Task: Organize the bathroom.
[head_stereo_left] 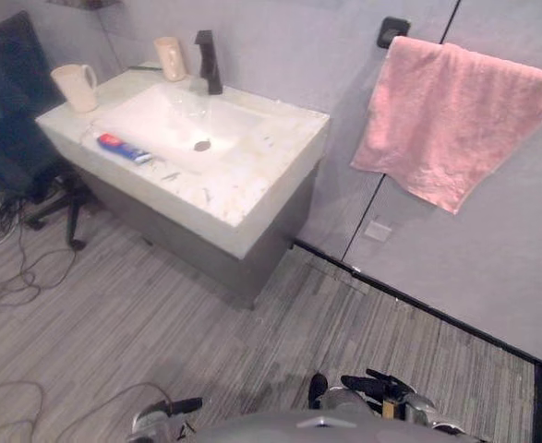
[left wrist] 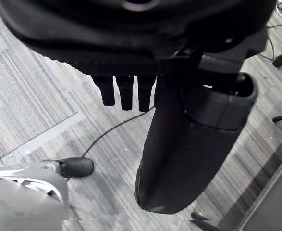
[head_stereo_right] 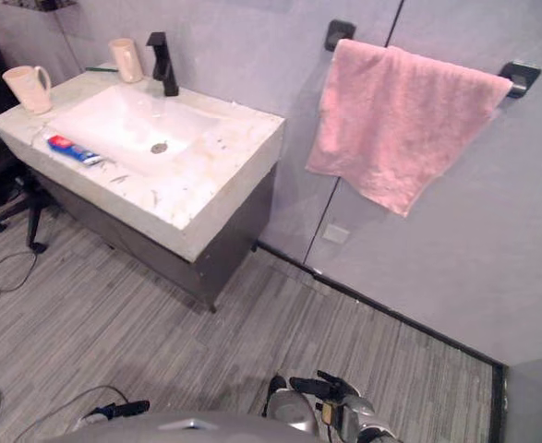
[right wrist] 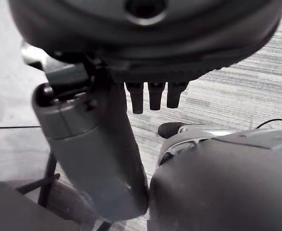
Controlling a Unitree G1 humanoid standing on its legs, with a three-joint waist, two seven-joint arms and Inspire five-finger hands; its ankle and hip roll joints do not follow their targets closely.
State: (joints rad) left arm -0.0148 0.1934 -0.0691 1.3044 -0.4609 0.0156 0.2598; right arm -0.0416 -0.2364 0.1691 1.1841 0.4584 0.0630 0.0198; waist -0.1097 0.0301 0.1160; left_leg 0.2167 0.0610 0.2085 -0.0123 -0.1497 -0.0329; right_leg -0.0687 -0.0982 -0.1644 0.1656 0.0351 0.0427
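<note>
Both hands hang low with fingers straight, empty: left hand, right hand, well below the pink terry towel on its wall bar.

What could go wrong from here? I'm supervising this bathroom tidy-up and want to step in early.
The red-and-blue toothpaste tube lies at the white basin's edge; a clumsy reach could push it in. Two cream mugs stand near the marble countertop's back and corner, easy to knock over. The pink towel hangs unevenly on its rail and might slide off if tugged. Both hands hang low, far from everything.
</note>
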